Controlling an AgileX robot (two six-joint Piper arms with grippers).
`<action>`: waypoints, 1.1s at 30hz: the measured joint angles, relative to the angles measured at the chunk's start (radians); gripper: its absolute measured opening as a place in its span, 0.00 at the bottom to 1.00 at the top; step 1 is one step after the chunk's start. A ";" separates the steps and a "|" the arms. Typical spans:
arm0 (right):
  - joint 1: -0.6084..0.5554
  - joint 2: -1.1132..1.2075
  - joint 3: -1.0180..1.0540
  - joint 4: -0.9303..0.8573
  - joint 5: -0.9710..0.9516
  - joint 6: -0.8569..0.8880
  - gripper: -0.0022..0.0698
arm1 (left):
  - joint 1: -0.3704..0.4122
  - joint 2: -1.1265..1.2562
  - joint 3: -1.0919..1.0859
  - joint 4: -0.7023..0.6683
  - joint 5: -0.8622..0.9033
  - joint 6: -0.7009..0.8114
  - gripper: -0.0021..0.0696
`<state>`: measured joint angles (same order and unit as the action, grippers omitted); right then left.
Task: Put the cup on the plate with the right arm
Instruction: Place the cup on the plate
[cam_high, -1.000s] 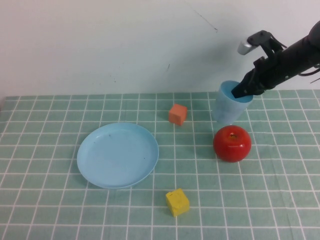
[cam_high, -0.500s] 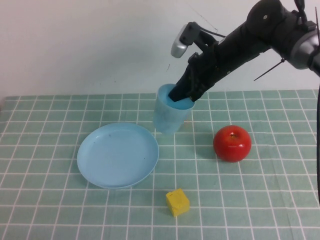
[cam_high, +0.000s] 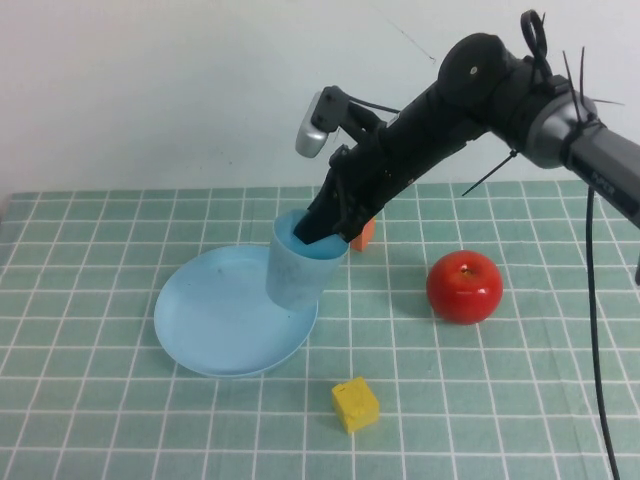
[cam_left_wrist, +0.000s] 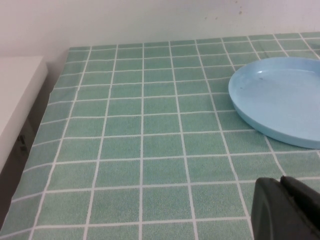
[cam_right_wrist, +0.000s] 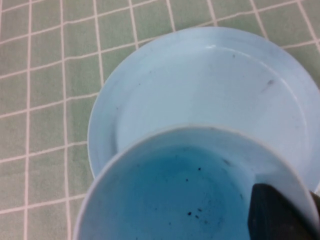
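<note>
The light blue cup (cam_high: 298, 270) hangs tilted over the right part of the light blue plate (cam_high: 215, 315). My right gripper (cam_high: 322, 225) is shut on the cup's rim, one finger inside it, and the arm reaches in from the right. In the right wrist view the cup's inside (cam_right_wrist: 175, 200) fills the lower part, with the plate (cam_right_wrist: 210, 85) below it and a black finger (cam_right_wrist: 272, 215) on the rim. My left gripper (cam_left_wrist: 286, 184) is shut and empty, held well above the table, away from the plate.
A red apple (cam_high: 464, 286) lies right of the plate. An orange cube (cam_high: 364, 235) is partly hidden behind the right arm. A yellow cube (cam_high: 355, 404) lies near the front. The table carries a green checked cloth (cam_high: 120, 420); a white wall stands behind.
My right gripper has carried the cup left from beside the apple, past the orange cube, and lifted it over the plate's right part.
</note>
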<state>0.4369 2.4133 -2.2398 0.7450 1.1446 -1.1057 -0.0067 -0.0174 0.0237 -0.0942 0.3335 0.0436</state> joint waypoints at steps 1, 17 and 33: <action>0.005 0.010 0.000 0.000 0.000 -0.004 0.08 | 0.000 0.000 0.000 0.000 0.000 0.000 0.02; 0.089 0.071 0.000 0.013 -0.125 -0.105 0.08 | 0.000 0.000 0.000 0.000 0.000 -0.002 0.02; 0.135 0.084 0.000 -0.064 -0.301 -0.120 0.08 | 0.000 0.000 0.000 0.000 0.000 -0.002 0.02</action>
<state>0.5717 2.4970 -2.2398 0.6808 0.8431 -1.2253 -0.0067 -0.0174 0.0237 -0.0942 0.3335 0.0416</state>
